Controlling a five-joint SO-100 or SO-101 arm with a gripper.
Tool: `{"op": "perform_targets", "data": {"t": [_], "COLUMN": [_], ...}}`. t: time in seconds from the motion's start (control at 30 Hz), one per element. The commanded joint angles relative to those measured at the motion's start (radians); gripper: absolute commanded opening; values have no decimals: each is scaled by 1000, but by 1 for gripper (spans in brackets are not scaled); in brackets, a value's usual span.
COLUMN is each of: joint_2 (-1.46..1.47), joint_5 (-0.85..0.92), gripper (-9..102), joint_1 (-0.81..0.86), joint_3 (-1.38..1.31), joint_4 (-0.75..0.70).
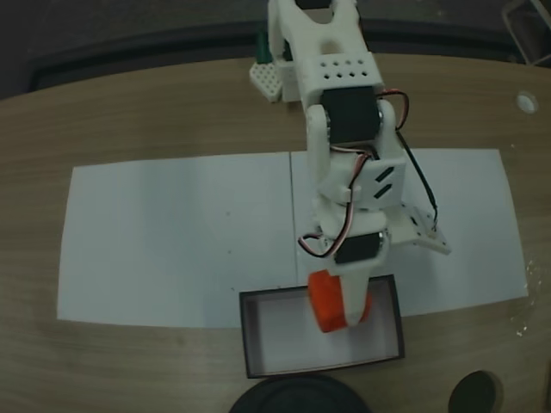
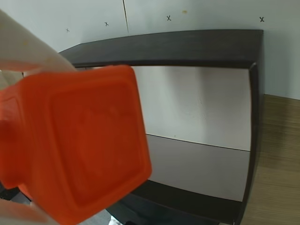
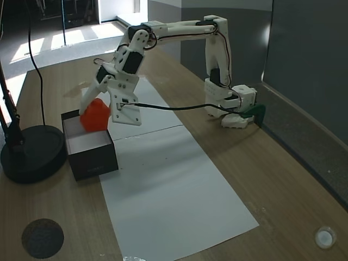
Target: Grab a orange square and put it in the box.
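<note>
Above the box, apparently bare inside, claw-held orange square.

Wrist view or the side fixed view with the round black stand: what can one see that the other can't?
The wrist view alone shows small x marks on the white paper behind the box, and the raised square outline on the bright orange cube.

The fixed view alone shows the whole white arm, the round black stand base, a dark round patch and a small white disc on the wooden table.

Both show the orange cube held over the black-walled, white-bottomed box, and the white paper.
</note>
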State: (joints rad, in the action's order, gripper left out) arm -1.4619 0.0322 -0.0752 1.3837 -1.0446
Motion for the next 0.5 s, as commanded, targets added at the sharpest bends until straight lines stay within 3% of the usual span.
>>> {"op": "perform_targets", "data": {"t": [0.0, 0.3, 0.37, 0.47], "joint_2": [-26, -46, -98, -239], "joint_5": [-5, -5, -5, -6], "gripper": [29, 28, 24, 8], "joint_1": [3, 6, 11, 11], "joint_3": [-80, -81, -84, -84], "joint_4": [14, -12, -61, -153]}}
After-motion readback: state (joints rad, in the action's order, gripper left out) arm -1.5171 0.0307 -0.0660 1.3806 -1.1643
